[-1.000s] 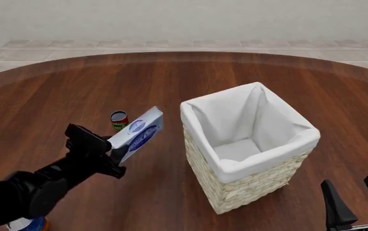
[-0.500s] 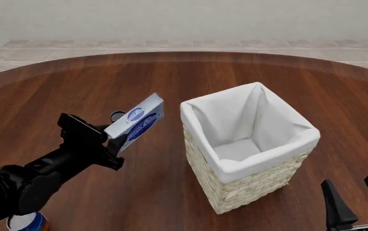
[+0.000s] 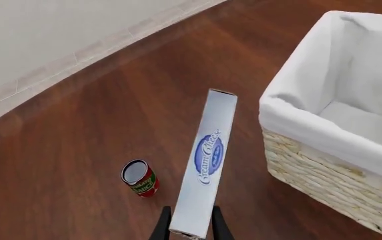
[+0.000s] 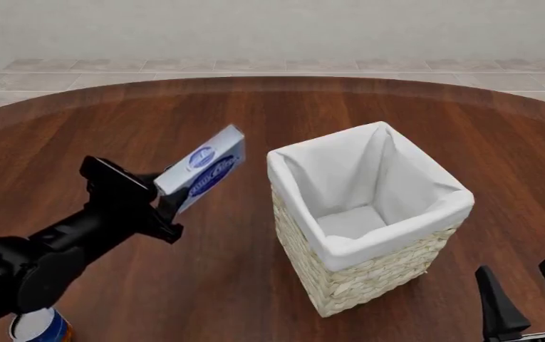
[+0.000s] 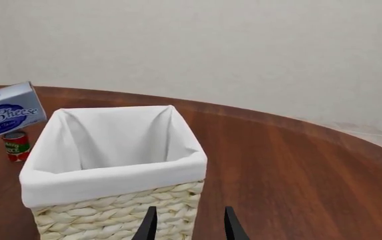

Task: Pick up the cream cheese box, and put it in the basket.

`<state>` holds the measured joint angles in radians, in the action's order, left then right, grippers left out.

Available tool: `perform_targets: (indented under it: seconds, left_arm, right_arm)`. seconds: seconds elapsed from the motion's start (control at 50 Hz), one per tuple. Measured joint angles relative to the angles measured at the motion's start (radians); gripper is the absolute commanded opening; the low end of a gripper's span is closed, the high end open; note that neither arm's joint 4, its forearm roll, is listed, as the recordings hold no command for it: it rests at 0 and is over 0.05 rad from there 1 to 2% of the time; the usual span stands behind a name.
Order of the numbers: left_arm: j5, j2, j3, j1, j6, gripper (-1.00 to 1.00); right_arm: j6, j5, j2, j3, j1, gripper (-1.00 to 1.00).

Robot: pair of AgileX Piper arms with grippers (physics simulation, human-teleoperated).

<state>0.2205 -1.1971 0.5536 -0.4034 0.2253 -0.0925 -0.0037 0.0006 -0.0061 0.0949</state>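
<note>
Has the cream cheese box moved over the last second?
Yes. The cream cheese box, held in the left gripper, has risen slightly in the front view, from level with the basket rim's near-left corner to above it.

You are working at a round desk (image 4: 367, 107) of dark reddish-brown wood planks with a soft sheen, its curved far edge meeting a floor (image 4: 282, 71) of pale beige tiles, and beyond that strip stands a plain off-white wall (image 4: 272, 28) under even, diffuse light.
</note>
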Motion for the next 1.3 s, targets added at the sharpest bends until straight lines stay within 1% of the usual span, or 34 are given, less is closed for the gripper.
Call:
perform_targets:
  seconds: [0.68, 1.3]
  left_arm:
    - [-0.065, 0.016, 0.100, -0.028, 0.049, -1.00]
    - [-0.068, -0.001, 0.154, -0.056, 0.066, -1.00]
  right_arm:
    - [0.004, 0.000, 0.000, -0.004, 0.005, 1.00]
    - [0.007, -0.001, 0.000, -0.005, 0.011, 1.00]
